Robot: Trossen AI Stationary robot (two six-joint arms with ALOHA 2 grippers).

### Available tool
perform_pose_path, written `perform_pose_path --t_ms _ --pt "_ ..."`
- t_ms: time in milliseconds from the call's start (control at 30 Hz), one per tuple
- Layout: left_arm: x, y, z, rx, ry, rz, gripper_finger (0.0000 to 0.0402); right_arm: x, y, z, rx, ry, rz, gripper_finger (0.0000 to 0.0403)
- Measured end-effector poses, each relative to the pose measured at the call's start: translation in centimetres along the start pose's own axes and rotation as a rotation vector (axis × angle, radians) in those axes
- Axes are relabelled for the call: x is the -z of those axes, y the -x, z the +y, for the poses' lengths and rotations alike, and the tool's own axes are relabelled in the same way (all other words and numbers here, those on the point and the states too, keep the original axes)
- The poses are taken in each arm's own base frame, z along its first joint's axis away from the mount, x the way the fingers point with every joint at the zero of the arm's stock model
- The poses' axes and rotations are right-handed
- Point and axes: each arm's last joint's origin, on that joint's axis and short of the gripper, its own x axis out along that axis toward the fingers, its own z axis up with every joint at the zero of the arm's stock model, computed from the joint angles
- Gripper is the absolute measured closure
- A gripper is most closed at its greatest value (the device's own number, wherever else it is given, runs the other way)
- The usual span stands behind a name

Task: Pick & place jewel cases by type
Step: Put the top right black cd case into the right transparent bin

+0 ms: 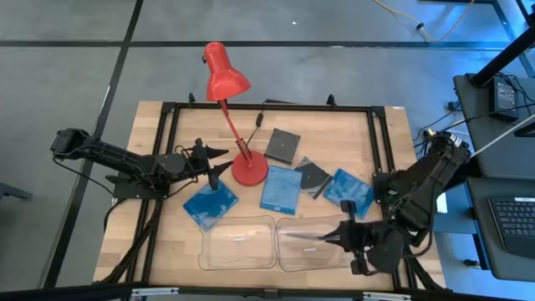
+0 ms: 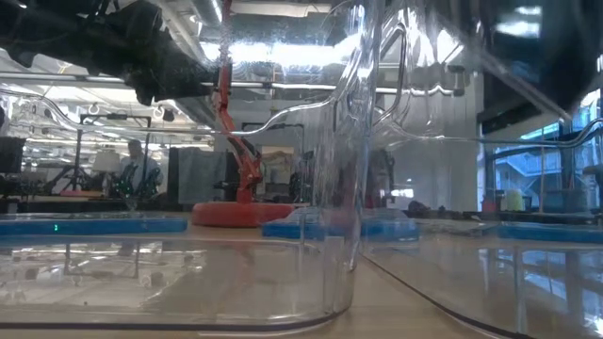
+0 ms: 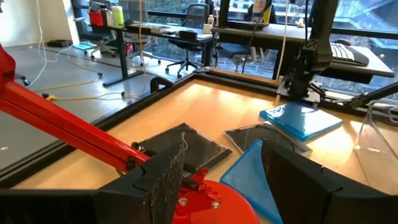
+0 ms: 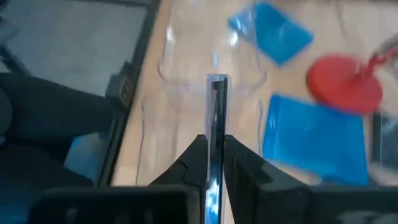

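My right gripper (image 1: 338, 237) (image 4: 214, 140) is shut on a thin jewel case (image 4: 215, 106) seen edge-on, above the right clear tray (image 1: 294, 255). On the table lie three blue jewel cases (image 1: 209, 203) (image 1: 281, 189) (image 1: 349, 191) and two dark ones (image 1: 282, 145) (image 1: 313, 177), all flat. My left gripper (image 1: 219, 162) (image 3: 224, 155) is open and holds nothing. It hovers beside the red lamp's base (image 1: 249, 171), just beyond the leftmost blue case. My right gripper pinches the thin case between its two fingers at the case's rear edge (image 4: 214, 163). The fingers come slanting down from the table's right. The case stands on edge and sticks out ahead of the fingers (image 1: 308, 237) over the right tray. Whether it touches the tray I cannot tell.
The red desk lamp (image 1: 224, 75) stands mid-table, its stem slanting toward the far left. Two clear trays sit side by side at the near edge, the left one (image 1: 238, 244) next to the right one. A black frame (image 1: 267, 106) borders the table top. A person shows in the room behind (image 2: 137, 169).
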Motion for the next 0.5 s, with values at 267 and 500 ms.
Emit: perform_pose_path --t_ms 267,500 --pt "0.7 0.0 0.1 -0.012 0.017 0.059 0.0190 1.2 -1.1 -0.1 0.068 -0.037 0.115 0.0359" --pt "0.9 0.0 0.2 -0.024 0.043 0.078 0.0190 1.9 -3.6 1.2 0.078 -0.060 0.187 0.0359"
